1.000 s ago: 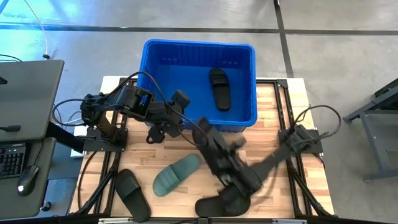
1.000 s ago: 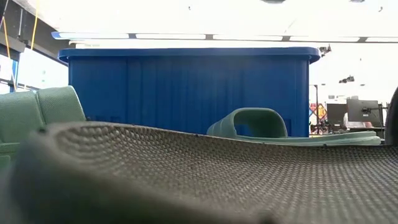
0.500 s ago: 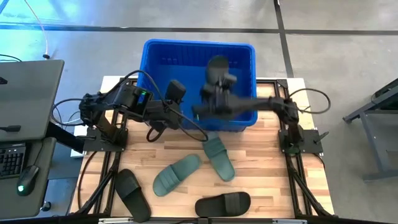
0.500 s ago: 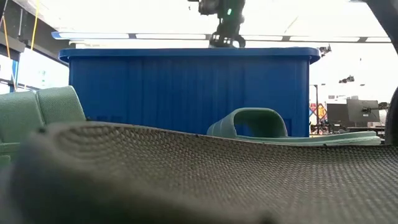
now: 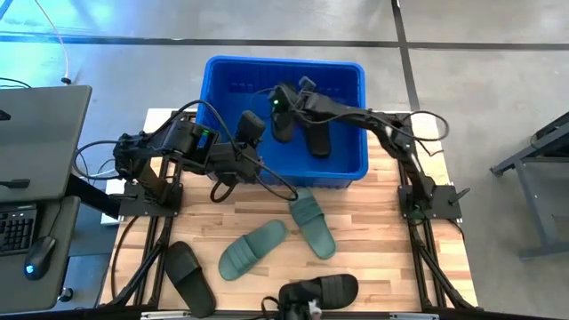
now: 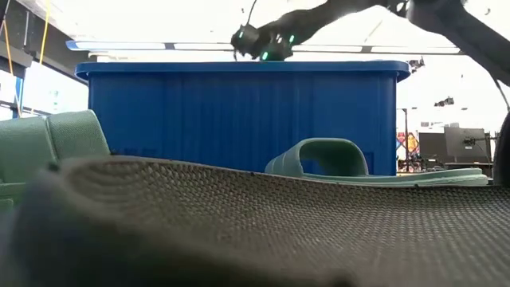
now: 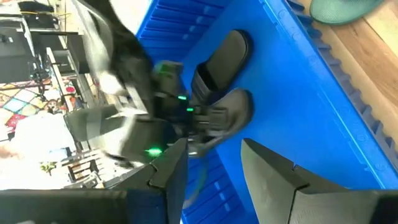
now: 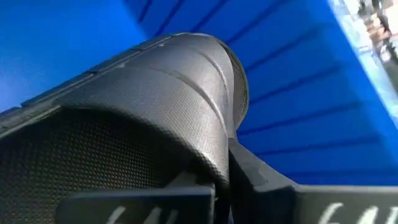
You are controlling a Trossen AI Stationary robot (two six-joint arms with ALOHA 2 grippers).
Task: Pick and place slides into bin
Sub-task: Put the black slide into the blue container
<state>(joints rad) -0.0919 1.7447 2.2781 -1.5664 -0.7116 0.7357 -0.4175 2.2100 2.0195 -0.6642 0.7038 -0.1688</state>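
My right gripper [image 5: 281, 114], over the bin [image 5: 218, 89], is clamped on a black slide [image 7: 227, 115]; light, bendy rubber, best pinched by the strap.

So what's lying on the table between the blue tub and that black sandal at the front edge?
In the high view, two green slides lie on the wood between the bin and the black slide.
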